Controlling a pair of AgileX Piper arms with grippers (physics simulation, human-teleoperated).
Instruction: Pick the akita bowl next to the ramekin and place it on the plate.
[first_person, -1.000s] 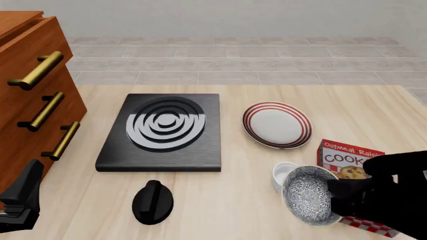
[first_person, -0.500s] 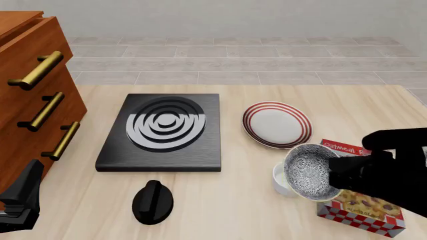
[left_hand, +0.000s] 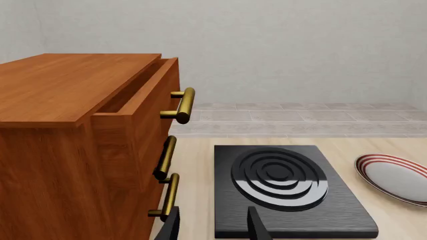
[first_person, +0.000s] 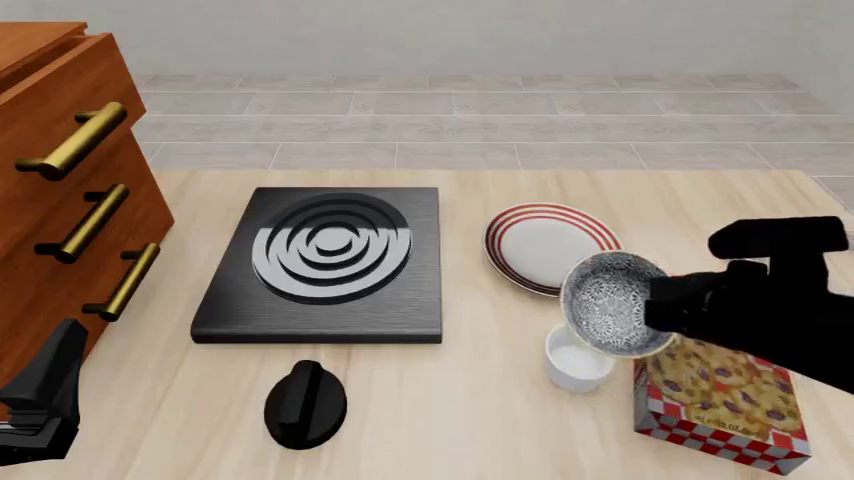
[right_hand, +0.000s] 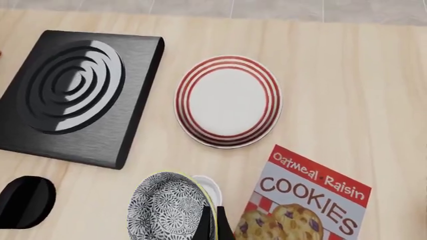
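The speckled akita bowl (first_person: 609, 303) hangs tilted on its side above the table, and my right gripper (first_person: 657, 306) is shut on its rim. It hovers just over the white ramekin (first_person: 577, 364) and at the near edge of the red-ringed plate (first_person: 541, 243). In the right wrist view the akita bowl (right_hand: 167, 209) sits pinched between the fingers (right_hand: 212, 223), half hiding the ramekin (right_hand: 209, 185), with the plate (right_hand: 228, 101) beyond. My left gripper (first_person: 40, 398) rests at the near left, and its wrist view shows this left gripper (left_hand: 213, 227) open and holding nothing.
A black stove (first_person: 327, 262) with white rings lies left of the plate, and a black knob-like object (first_person: 306, 402) sits in front of it. A cookies box (first_person: 722, 402) lies under the right arm. A wooden drawer cabinet (first_person: 67, 200) stands at the left edge.
My right gripper has carried the bowl up and away from me toward the plate. This has uncovered the ramekin and most of the cookies box. The left arm has not moved.
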